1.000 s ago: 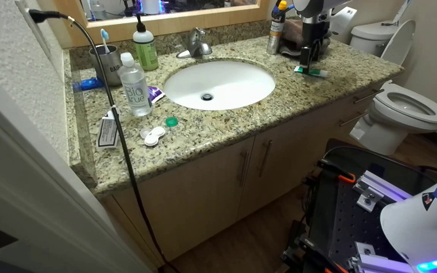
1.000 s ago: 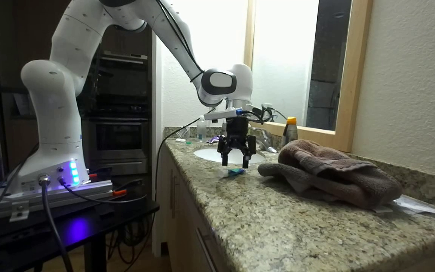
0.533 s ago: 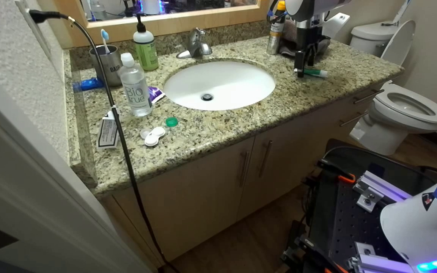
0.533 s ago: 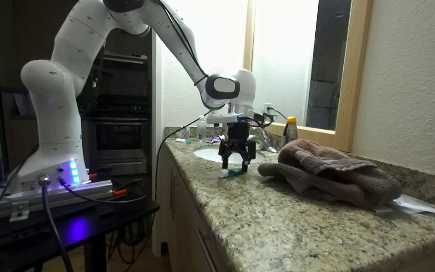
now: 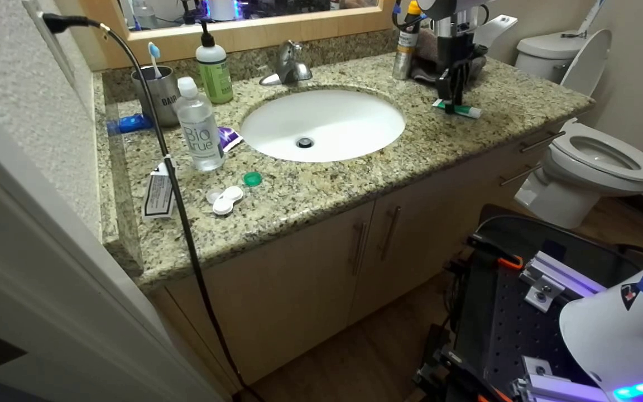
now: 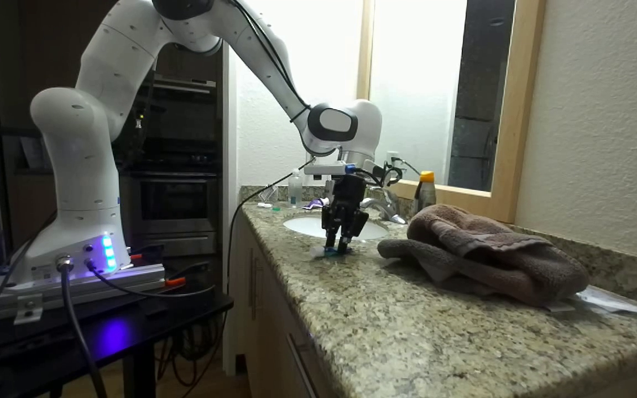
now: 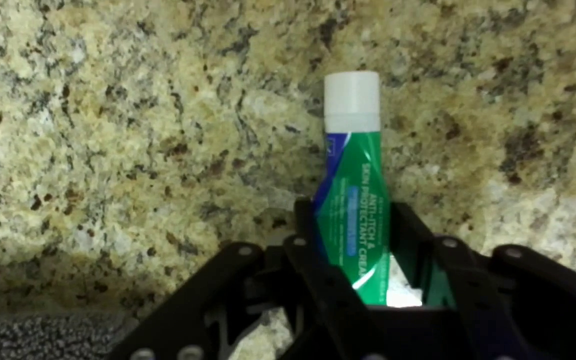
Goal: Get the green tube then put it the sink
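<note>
Plainly, your hand [image 7: 351, 209] is closing on green tube [image 7: 352, 165], fingers [image 7: 408, 225] on both sides, white cap [image 7: 352, 97] jutting past them. Tube lies on table [image 5: 321, 192], beside sink [image 5: 349, 123], near towel [image 6: 479, 249]. Wrist view alone gives you legible label lettering [image 7: 368, 215]; drain [image 5: 305, 143] and toilet [image 5: 567, 184] you get only in exterior view.

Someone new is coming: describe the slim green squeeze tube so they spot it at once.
Find the large oval white basin in the speckled beige granite counter, then follow the counter toward the white toilet. There, between the jaws of the black gripper, is the slim green squeeze tube. Its white cap and green body set it apart from the crumpled brown-grey towel and yellow-capped silver can.
</note>
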`<state>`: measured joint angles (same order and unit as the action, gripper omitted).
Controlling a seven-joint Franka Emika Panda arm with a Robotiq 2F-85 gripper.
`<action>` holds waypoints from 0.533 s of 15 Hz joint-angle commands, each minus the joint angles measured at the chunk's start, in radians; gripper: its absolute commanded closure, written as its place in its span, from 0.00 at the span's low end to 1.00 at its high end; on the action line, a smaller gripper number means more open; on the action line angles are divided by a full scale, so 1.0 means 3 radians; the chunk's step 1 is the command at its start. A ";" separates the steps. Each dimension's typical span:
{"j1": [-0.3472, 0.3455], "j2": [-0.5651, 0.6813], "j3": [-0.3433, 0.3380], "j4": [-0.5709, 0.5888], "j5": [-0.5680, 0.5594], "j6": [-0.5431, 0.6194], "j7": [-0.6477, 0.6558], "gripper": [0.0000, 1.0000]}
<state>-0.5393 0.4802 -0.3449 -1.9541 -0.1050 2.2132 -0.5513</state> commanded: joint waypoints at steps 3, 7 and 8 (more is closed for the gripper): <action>-0.0147 0.0259 0.0075 0.0293 0.0075 -0.0321 0.0099 0.90; -0.0098 -0.0121 0.0148 0.0126 0.0107 -0.0175 0.0047 0.97; -0.0081 -0.0270 0.0172 0.0058 0.0116 -0.0120 -0.0009 0.95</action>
<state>-0.5543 0.4986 -0.3312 -1.8880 -0.0901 2.1380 -0.5207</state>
